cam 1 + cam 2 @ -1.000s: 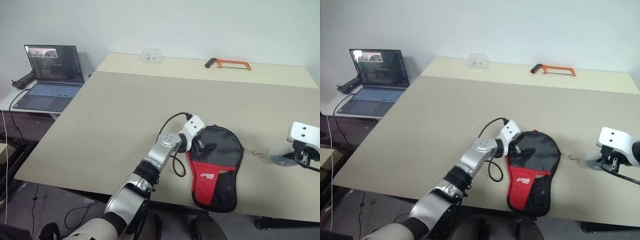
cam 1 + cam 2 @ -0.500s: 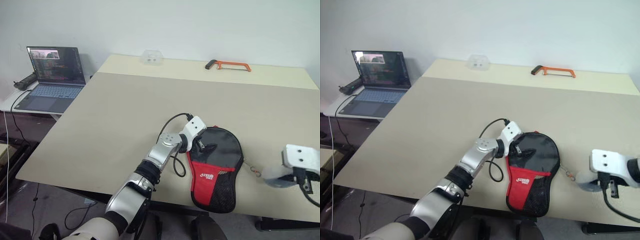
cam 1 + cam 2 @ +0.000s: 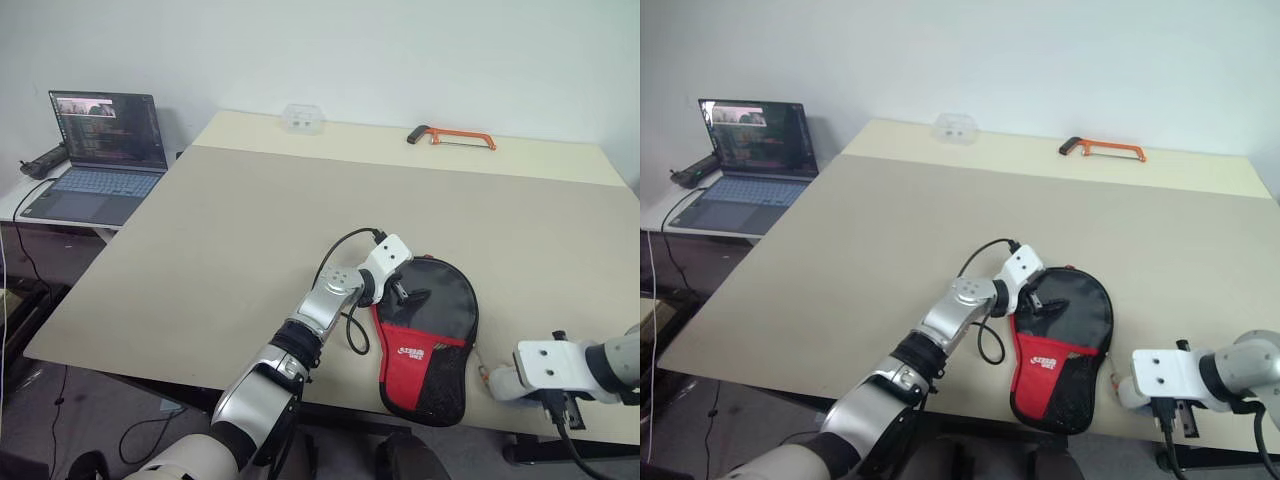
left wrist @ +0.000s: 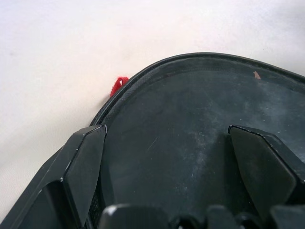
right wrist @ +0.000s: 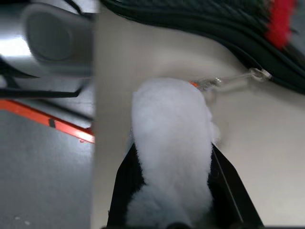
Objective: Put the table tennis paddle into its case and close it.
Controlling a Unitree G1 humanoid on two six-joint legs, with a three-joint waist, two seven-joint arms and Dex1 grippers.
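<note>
One paddle-shaped mesh-and-fabric case (image 3: 430, 335), fluffy plush (image 5: 171, 143).

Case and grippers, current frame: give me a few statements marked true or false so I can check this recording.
1. The case lies flat on the table. True.
2. The left gripper is shut on the case. False: its fingers stand open, resting over the case's dark rounded end.
3. The right gripper is shut on a fluffy white plush charm. True; a small chain runs from the plush charm to the case's edge.
4. The orange hacksaw lies beside the case. False: it lies at the table's far edge.
5. The laptop is closed. False: it is open with the screen lit, on a side table.
</note>
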